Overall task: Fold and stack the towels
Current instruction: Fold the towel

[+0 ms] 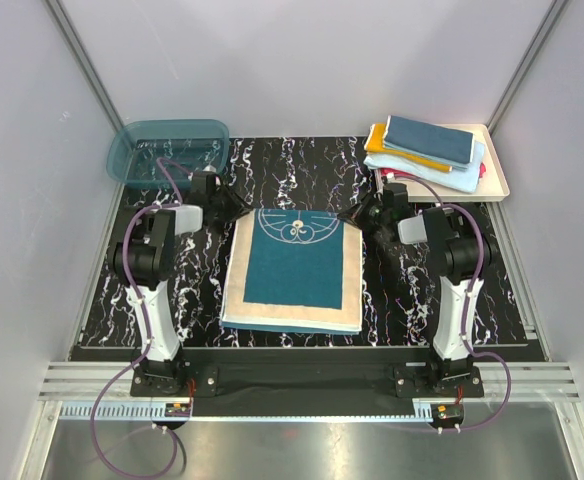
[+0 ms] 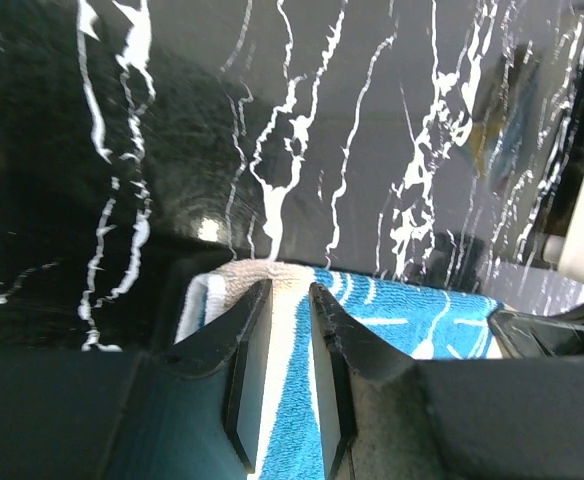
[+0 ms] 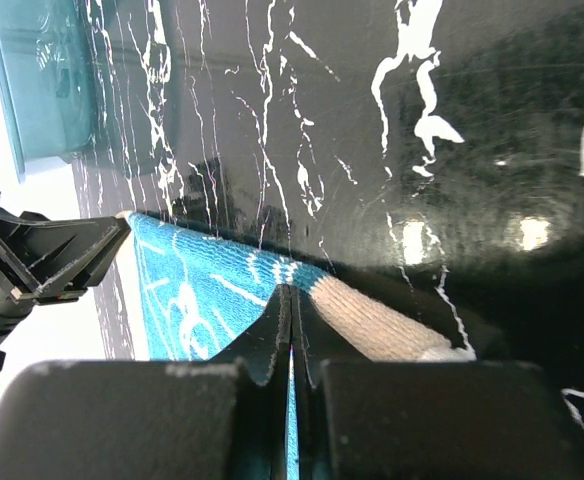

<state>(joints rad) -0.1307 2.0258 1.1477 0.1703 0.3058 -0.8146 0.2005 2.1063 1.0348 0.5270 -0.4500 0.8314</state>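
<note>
A dark teal towel (image 1: 294,270) with a cream border and a pale line drawing lies folded flat on the middle of the table. My left gripper (image 1: 234,207) sits at its far left corner. In the left wrist view the left gripper (image 2: 290,288) is open, and the towel's (image 2: 402,320) cream edge shows through the gap between its jaws. My right gripper (image 1: 357,213) is at the far right corner. It (image 3: 290,290) is shut, with its tips on the far edge of the towel (image 3: 202,300). Several folded towels (image 1: 427,150) are stacked at the back right.
The stack rests on a cream tray (image 1: 497,175) at the back right corner. A translucent teal basin (image 1: 167,150) stands at the back left. The black marbled table (image 1: 302,170) ends at grey walls on three sides.
</note>
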